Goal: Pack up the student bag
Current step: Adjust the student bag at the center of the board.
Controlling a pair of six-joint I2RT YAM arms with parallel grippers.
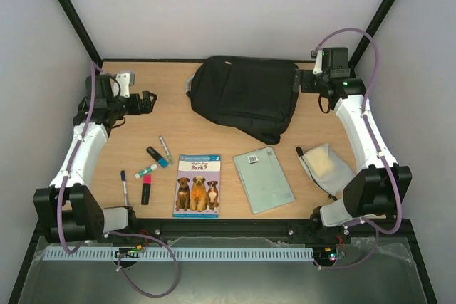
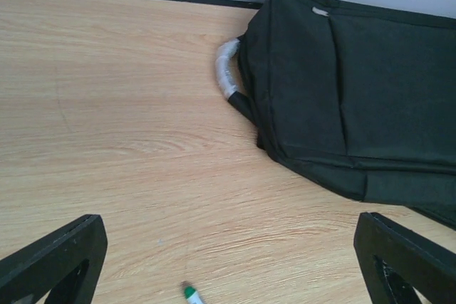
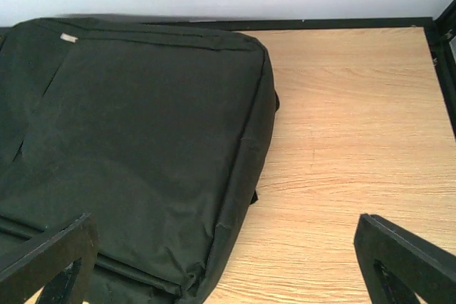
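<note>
The student bag (image 1: 242,96), a large black backpack, lies flat at the back middle of the wooden table. In the left wrist view the bag (image 2: 342,83) fills the upper right, its silver-grey handle loop (image 2: 227,69) pointing left. In the right wrist view the bag (image 3: 135,140) covers the left half. My left gripper (image 1: 148,100) hovers left of the bag, open and empty, fingers (image 2: 57,261) wide apart over bare wood. My right gripper (image 1: 303,85) hovers at the bag's right edge, also open and empty, one finger (image 3: 406,261) over wood, the other over the fabric.
Laid out in front of the bag are a dog picture book (image 1: 197,185), a pale teal notebook (image 1: 263,179), and a clear pouch (image 1: 324,165). A white pen (image 1: 164,149), teal marker (image 1: 157,156), green marker (image 1: 146,170), blue pen (image 1: 125,186) and red highlighter (image 1: 146,190) lie left.
</note>
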